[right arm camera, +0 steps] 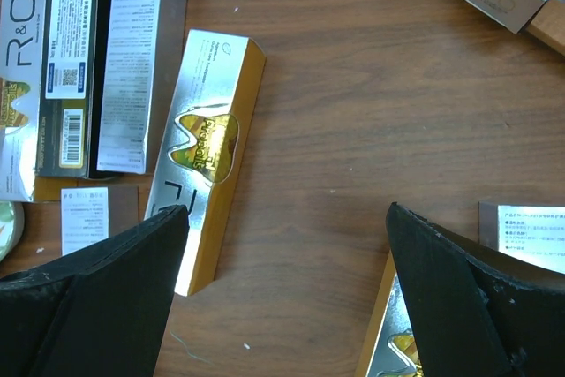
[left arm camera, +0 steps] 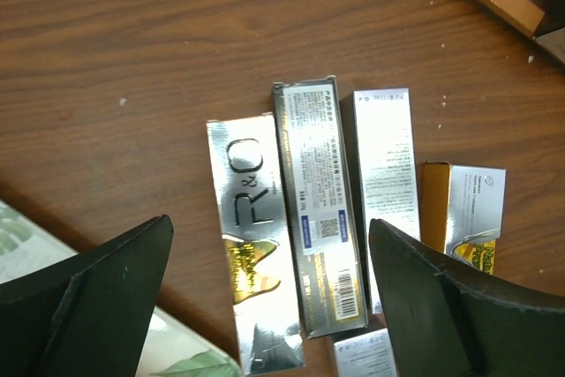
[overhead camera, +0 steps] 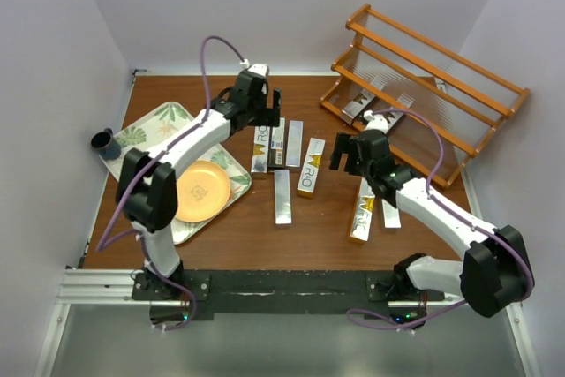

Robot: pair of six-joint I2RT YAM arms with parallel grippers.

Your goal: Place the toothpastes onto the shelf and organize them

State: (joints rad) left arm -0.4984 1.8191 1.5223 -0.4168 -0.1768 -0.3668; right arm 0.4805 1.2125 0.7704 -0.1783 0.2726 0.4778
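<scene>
Several silver toothpastes lie in the middle of the table: a row of three (overhead camera: 277, 144), a gold-edged one (overhead camera: 312, 167), one below them (overhead camera: 282, 196) and two by the right arm (overhead camera: 363, 211). Two more cartons (overhead camera: 357, 108) rest on the lowest tier of the shelf (overhead camera: 441, 64) at the back right. My left gripper (left arm camera: 269, 222) hovers open above the row, over the R&O carton (left arm camera: 252, 253) and the label-side carton (left arm camera: 320, 236). My right gripper (right arm camera: 288, 209) is open over bare wood, with the gold-edged carton (right arm camera: 207, 152) by its left finger.
A leaf-patterned tray (overhead camera: 150, 125) with an orange plate (overhead camera: 203, 190) lies at the left. A dark cup (overhead camera: 106, 141) stands by the left wall. Walls close in the table on three sides.
</scene>
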